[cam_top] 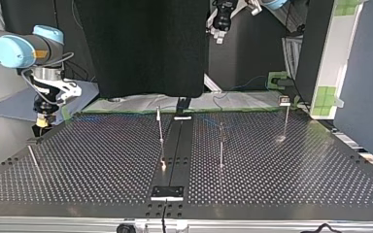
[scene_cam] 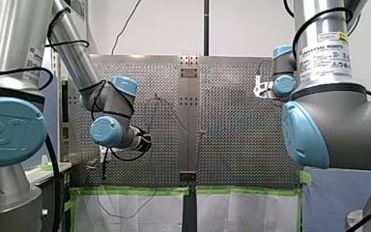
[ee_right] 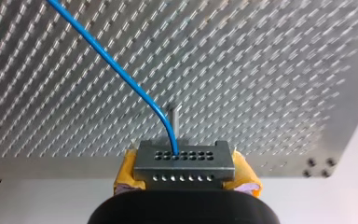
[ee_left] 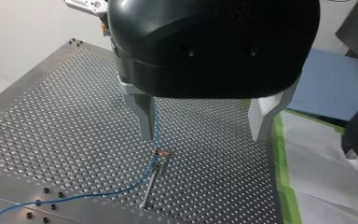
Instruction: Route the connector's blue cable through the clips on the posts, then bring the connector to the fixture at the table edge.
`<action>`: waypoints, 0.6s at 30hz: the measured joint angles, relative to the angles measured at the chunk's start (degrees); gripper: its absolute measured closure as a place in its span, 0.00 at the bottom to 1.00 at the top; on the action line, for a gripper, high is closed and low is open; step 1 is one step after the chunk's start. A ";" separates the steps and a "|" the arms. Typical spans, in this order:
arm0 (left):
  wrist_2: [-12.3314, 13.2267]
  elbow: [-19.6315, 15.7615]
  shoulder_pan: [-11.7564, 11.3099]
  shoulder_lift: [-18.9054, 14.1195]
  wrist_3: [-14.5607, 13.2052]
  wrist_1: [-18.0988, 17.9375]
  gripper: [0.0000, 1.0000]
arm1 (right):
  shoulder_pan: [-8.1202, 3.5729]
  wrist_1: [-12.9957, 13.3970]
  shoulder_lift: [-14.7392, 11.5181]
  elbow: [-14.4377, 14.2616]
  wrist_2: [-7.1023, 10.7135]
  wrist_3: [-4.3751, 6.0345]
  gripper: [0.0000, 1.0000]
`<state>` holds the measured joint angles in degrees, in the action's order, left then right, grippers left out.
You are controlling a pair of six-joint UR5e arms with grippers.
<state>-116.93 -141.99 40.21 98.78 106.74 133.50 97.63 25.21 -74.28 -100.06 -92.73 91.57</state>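
The grey metal connector block point(ee_right: 182, 161), pierced by two rows of small holes, is clamped between the yellow pads point(ee_right: 127, 169) of the right gripper point(ee_right: 185, 169), whose jaws are closed onto its two ends. The thin blue cable point(ee_right: 116, 70) is seen leaving one hole in the upper row and running in a curve away over the perforated metal table point(ee_right: 270, 70). A short grey post point(ee_right: 176, 122) stands just ahead of the connector. In the top view this gripper is placed low over the table's left edge, near a slanted metal rod point(cam_top: 34, 162).

In the left wrist view the cable is seen passing down just beside one of the pale metal fingers point(ee_left: 142, 112) of the black left gripper point(ee_left: 203, 135). The jaws are spread wide and nothing is gripped. Below, the cable meets the small clip point(ee_left: 162, 153) at the top of a thin clip post point(ee_left: 151, 184); whether it is seated in the clip cannot be told. From there it trails across the table.

A thin upright metal post point(cam_top: 221, 145) is seen near the table's middle in the top view. A strip of green tape point(ee_left: 279, 163) borders the table, with a white sheet point(ee_left: 326, 177) beside it.
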 joint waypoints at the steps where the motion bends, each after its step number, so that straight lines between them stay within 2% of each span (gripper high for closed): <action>1: 0.00 -0.20 0.00 0.01 -0.01 0.00 0.00 | -0.44 0.03 0.36 0.05 -0.01 -0.10 1.00; 4: -0.05 -0.50 -0.06 0.00 -0.04 -0.14 0.00 | -1.82 0.32 1.48 0.40 0.07 -0.57 1.00; 8: -0.21 -0.55 -0.09 -0.02 -0.11 -1.07 0.00 | -3.82 0.52 2.88 1.20 0.52 -2.17 1.00; 11: -1.00 -0.55 -0.10 -0.02 -0.12 -2.35 0.00 | -4.90 0.75 3.39 1.55 1.44 -3.20 1.00; 14: -2.15 -0.55 -0.10 -0.02 -0.13 -3.55 0.00 | -5.52 1.23 3.58 1.69 2.63 -3.35 1.00; 18: -3.85 -0.56 -0.11 -0.03 -0.13 -4.42 0.00 | -6.12 2.25 3.71 1.88 4.27 -2.72 1.00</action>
<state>-120.79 -142.55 40.11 98.76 106.61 129.08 91.51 27.46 -70.57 -98.19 -88.47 88.85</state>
